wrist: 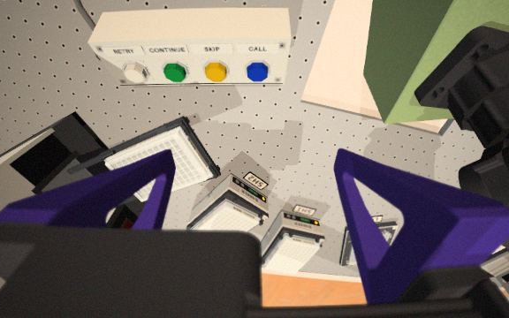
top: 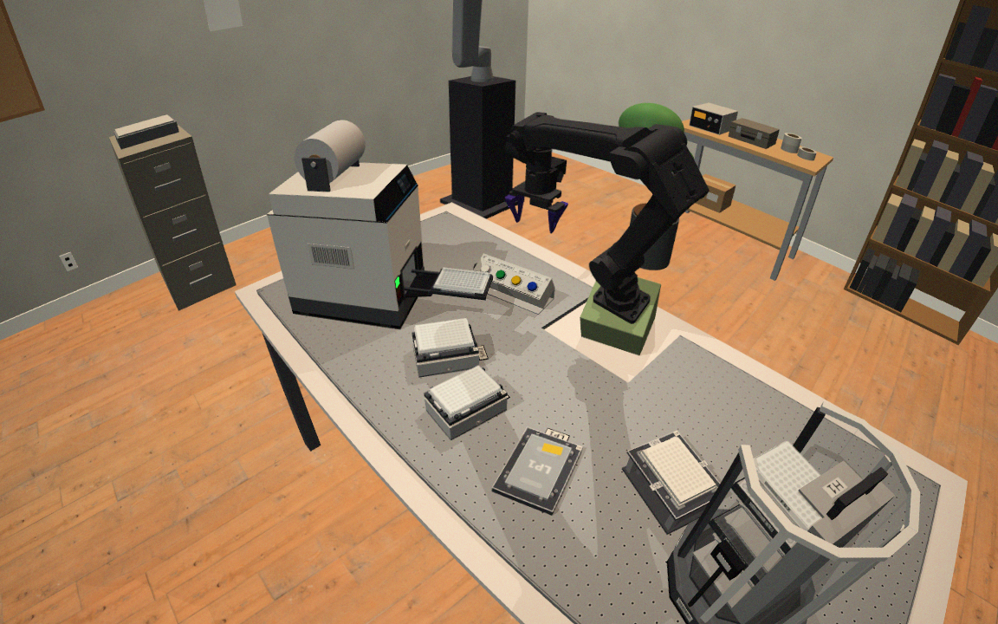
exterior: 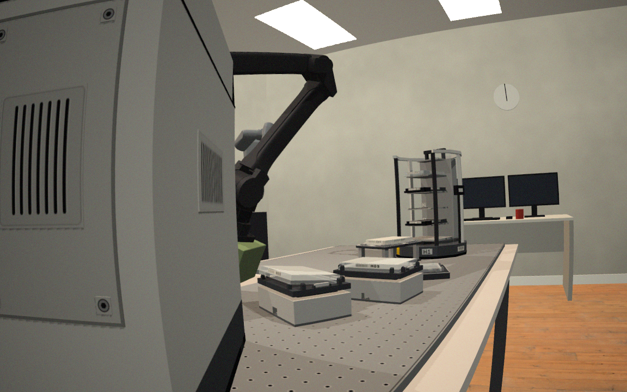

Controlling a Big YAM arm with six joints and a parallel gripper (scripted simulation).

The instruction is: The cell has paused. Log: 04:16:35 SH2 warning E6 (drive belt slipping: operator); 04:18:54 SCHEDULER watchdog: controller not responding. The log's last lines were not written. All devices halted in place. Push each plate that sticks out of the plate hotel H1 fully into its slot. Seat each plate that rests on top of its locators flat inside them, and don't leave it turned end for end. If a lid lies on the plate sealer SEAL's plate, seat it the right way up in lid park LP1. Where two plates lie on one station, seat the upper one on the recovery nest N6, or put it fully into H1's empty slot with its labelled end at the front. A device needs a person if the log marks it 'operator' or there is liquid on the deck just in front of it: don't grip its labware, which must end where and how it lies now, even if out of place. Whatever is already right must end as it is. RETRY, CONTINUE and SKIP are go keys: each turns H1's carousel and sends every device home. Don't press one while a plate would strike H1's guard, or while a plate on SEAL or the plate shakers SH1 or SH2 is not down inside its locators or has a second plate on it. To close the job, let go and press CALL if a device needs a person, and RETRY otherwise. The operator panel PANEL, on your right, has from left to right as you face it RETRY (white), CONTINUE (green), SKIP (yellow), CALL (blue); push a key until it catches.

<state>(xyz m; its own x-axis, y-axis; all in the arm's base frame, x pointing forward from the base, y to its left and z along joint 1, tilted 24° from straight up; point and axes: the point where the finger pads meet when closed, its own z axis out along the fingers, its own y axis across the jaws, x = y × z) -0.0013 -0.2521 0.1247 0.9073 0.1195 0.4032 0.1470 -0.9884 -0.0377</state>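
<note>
My gripper [top: 535,215] [wrist: 254,158] is open and empty, hanging high over the deck near the operator panel PANEL [top: 520,296] [wrist: 193,24]. The wrist view shows its keys: white RETRY [wrist: 134,72], green CONTINUE [wrist: 175,71], yellow SKIP [wrist: 216,71] and blue CALL [wrist: 256,71]. The sealer SEAL [top: 340,240] [exterior: 86,195] holds a white plate [top: 462,280] [wrist: 166,147] on its extended tray. Shaker SH2 [top: 447,363] [wrist: 254,181] [exterior: 303,304] and shaker SH1 [top: 469,419] [wrist: 303,211] [exterior: 383,287] each carry a white plate. Lid park LP1 [top: 537,469] lies mid-deck.
A nest [top: 640,465] with a white plate [top: 677,468] stands next to the plate hotel H1 [top: 859,535] [exterior: 430,204] at the near right. The arm's green base [top: 615,321] stands right of the panel. The sealer's tall body blocks much of the exterior view.
</note>
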